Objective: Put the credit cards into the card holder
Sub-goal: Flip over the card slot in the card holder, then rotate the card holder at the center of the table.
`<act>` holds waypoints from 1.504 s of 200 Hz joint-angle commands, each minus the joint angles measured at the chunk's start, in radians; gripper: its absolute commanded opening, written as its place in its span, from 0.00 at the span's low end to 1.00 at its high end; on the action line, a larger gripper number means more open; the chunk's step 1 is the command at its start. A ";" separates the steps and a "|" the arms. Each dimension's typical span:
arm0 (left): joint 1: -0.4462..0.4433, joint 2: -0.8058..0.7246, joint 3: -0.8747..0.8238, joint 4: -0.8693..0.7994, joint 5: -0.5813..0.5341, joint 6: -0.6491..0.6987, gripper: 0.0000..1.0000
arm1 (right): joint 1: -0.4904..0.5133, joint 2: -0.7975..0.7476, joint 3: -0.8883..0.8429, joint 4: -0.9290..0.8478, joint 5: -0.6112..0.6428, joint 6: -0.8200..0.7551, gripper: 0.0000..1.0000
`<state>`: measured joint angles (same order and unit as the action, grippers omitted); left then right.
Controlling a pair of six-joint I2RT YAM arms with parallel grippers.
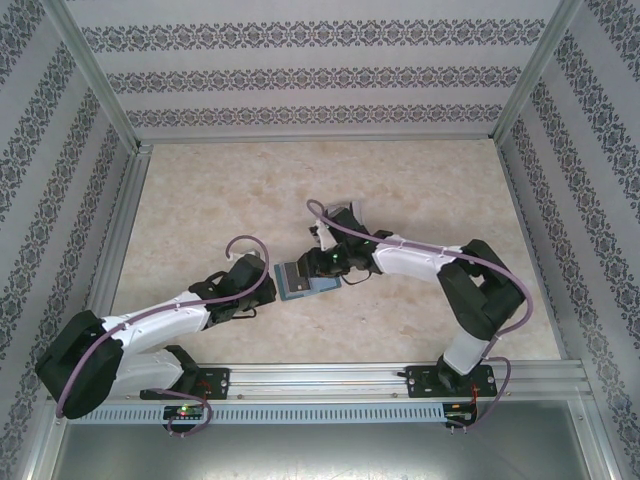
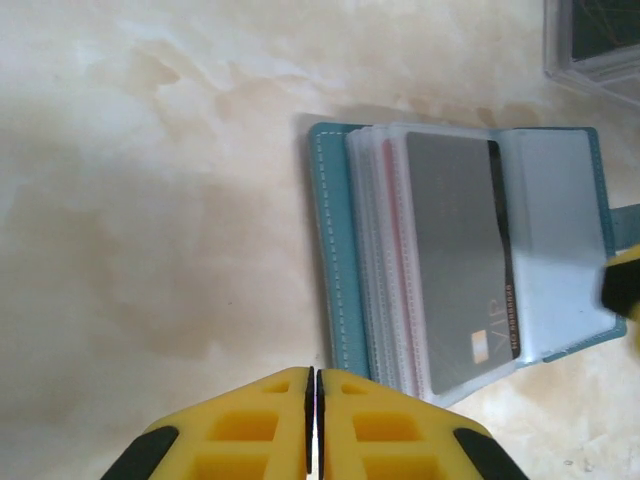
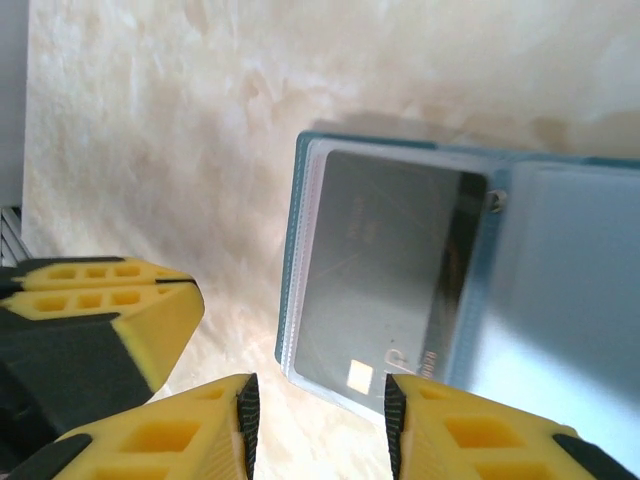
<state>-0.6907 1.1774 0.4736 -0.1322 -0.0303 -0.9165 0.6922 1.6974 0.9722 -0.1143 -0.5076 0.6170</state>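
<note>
You're looking at a card holder (image 2: pixel 332 250) whose teal cover looks like matt leather or leatherette, edged in pale stitching. Inside it, the sleeves (image 2: pixel 385 280) are clear, shiny plastic, and the grey card (image 2: pixel 455 270) in them is smooth plastic with a satin sheen. Under the card holder, the bench (image 2: pixel 150 220) is smooth, marbled beige. Beside it, the left gripper (image 2: pixel 311 378) is matt yellow plastic.

Card holder (image 3: pixel 570 280) runs off frame, right of the right gripper (image 3: pixel 318 410). Beyond the left gripper (image 2: pixel 311 400), sleeves (image 2: pixel 375 260) mostly hide a pinkish card (image 2: pixel 397 250) beneath the grey card (image 2: pixel 455 260).
</note>
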 commanded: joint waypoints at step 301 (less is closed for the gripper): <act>0.016 0.127 0.071 -0.030 0.089 -0.021 0.16 | -0.117 0.039 0.004 -0.144 0.073 -0.148 0.43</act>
<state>-0.6849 1.3678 0.5556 -0.0929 0.0715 -0.8997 0.6003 1.7599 0.9478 -0.2062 -0.4419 0.5037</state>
